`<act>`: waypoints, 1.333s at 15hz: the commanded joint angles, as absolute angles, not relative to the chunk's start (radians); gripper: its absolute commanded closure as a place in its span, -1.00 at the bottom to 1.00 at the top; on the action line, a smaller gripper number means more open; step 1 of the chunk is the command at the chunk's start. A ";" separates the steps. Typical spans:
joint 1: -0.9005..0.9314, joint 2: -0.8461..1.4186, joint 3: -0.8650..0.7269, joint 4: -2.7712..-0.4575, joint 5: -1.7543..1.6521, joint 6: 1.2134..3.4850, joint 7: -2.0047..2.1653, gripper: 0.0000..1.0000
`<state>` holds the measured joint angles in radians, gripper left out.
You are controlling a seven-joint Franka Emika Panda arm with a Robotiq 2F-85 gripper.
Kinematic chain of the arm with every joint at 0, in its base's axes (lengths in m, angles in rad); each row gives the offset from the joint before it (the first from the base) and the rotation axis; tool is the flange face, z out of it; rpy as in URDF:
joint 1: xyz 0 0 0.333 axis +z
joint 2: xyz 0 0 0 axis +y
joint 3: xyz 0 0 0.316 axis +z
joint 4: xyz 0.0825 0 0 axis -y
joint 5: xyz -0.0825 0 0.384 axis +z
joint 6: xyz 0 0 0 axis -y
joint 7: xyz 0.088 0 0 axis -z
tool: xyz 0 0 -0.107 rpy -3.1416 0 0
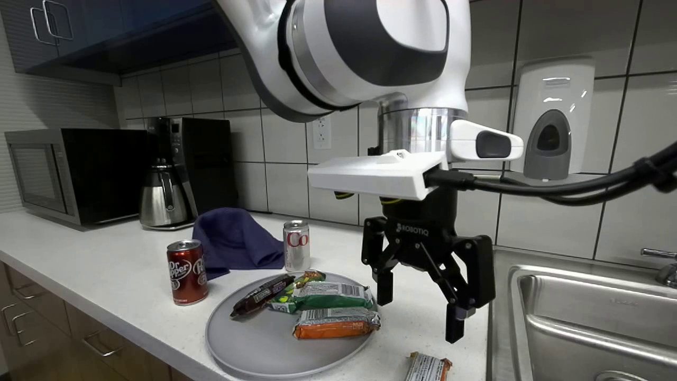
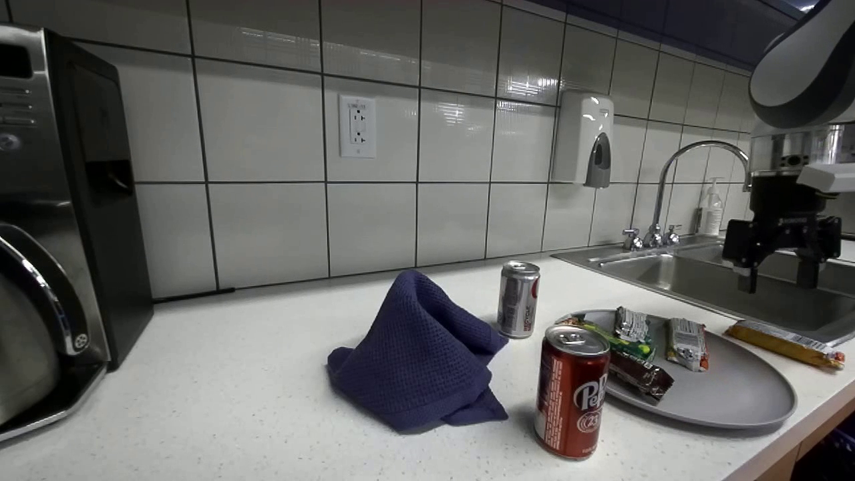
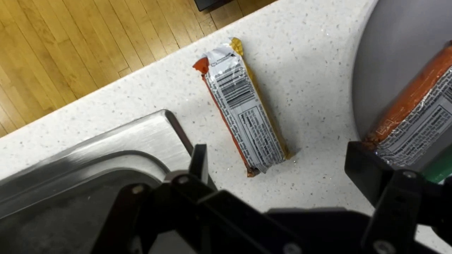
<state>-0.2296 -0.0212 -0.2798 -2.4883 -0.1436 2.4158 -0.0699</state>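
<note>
Wrist view shows the jaws spread wide and empty above the counter (image 3: 317,102), near a wrapped bar (image 3: 246,111).

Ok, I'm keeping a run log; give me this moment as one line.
tool: open, empty, above counter | loose bar: on counter beside plate, untouched | plate: four wrapped bars

On the surface (image 3: 310,88) in your wrist view lies a snack bar (image 3: 245,109), plate (image 3: 388,63) at its three o'clock, sink (image 3: 146,139) at eight.
</note>
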 commanded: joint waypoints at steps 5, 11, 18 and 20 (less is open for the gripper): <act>-0.251 -0.008 -0.281 -2.539 -0.179 2.508 -0.087 -1.00; -0.250 0.045 -0.283 -2.531 -0.180 2.538 -0.077 -1.00; -0.251 0.099 -0.287 -2.520 -0.174 2.580 -0.084 -1.00; -0.250 0.108 -0.287 -2.520 -0.174 2.588 -0.084 -1.00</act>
